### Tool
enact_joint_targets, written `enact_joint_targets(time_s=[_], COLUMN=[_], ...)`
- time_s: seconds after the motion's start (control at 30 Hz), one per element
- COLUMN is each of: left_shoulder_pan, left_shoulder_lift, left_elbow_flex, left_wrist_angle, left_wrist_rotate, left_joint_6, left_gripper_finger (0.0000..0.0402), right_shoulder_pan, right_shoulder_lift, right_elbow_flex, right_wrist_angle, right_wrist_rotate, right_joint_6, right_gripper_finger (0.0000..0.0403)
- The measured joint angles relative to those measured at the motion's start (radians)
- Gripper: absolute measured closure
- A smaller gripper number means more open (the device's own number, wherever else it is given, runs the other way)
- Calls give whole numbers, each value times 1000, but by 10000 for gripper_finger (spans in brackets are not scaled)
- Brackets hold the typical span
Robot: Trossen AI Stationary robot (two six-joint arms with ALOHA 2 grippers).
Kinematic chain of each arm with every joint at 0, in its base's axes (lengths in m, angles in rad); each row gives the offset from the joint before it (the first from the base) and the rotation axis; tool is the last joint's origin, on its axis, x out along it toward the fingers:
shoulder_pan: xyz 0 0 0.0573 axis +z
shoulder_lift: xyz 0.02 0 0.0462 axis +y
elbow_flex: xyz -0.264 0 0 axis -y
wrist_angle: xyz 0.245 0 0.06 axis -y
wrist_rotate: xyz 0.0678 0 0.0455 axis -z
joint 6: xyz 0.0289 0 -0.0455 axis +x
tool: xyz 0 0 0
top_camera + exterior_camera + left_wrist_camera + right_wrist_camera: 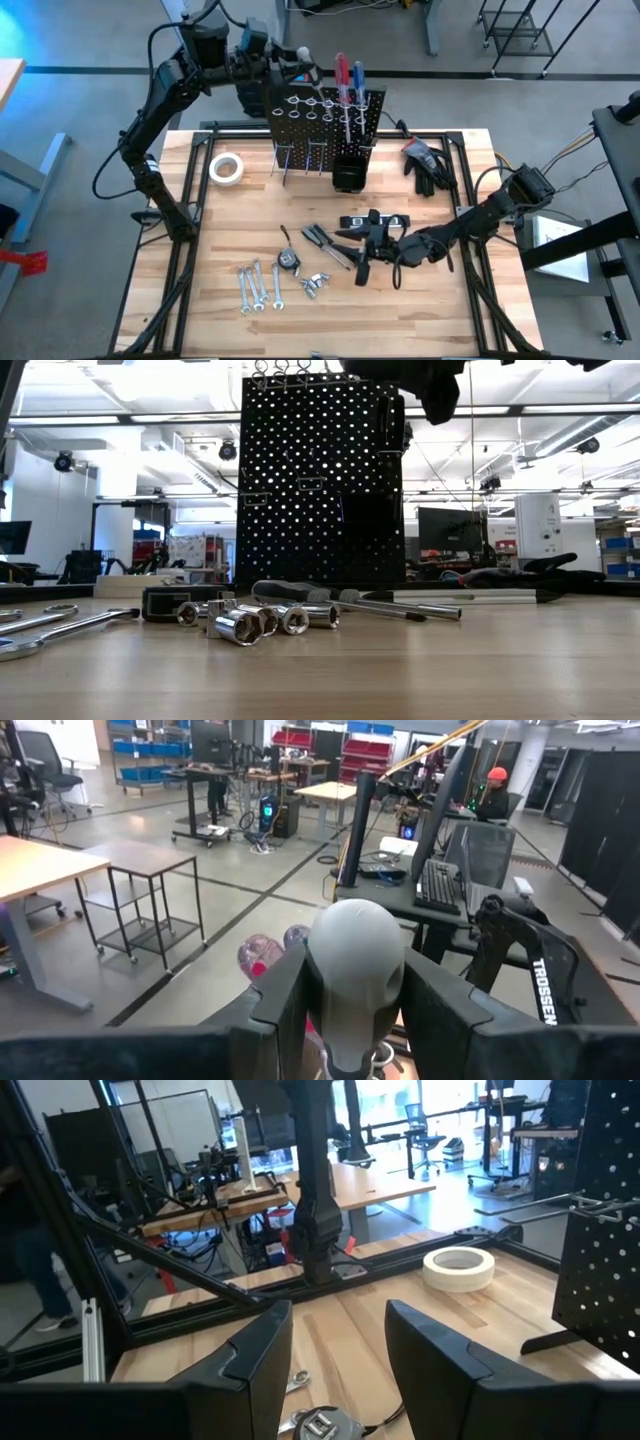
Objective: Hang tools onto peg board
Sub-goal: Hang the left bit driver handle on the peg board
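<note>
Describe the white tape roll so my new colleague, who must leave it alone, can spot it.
Start at the black peg board standing at the table's far edge. Left of its foot, flat on the wood, lies the white tape roll, the table's only white ring.

Grey screwdriver (355, 975) shaft below frame

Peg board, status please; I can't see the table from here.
Left gripper shut on grey-handled screwdriver, up at the peg board top. Right gripper open, well above table tools. Nothing blocking.
</note>
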Motion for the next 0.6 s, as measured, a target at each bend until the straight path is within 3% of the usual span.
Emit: enact_joint_targets(time_s=[0.3, 0.47, 0.6], left_shoulder_pan=[0, 0, 0], left_shoulder_lift=[4, 5, 5], left_elbow_flex=[2, 2, 2], left_wrist_angle=[-14, -11, -11], left_wrist_rotate=[1, 2, 2], left_joint_6=[15, 19, 19], left_gripper_finger=[283, 283, 283], right_shoulder_pan=[-13, -53, -122], right_shoulder_lift=[0, -6, -21], right_elbow_flex=[-1, 24, 99], right_wrist_angle=[50, 213, 197], right_wrist_rotate=[0, 114, 133], right_joint_6=[-34, -311, -586], right_gripper_finger=[239, 265, 333])
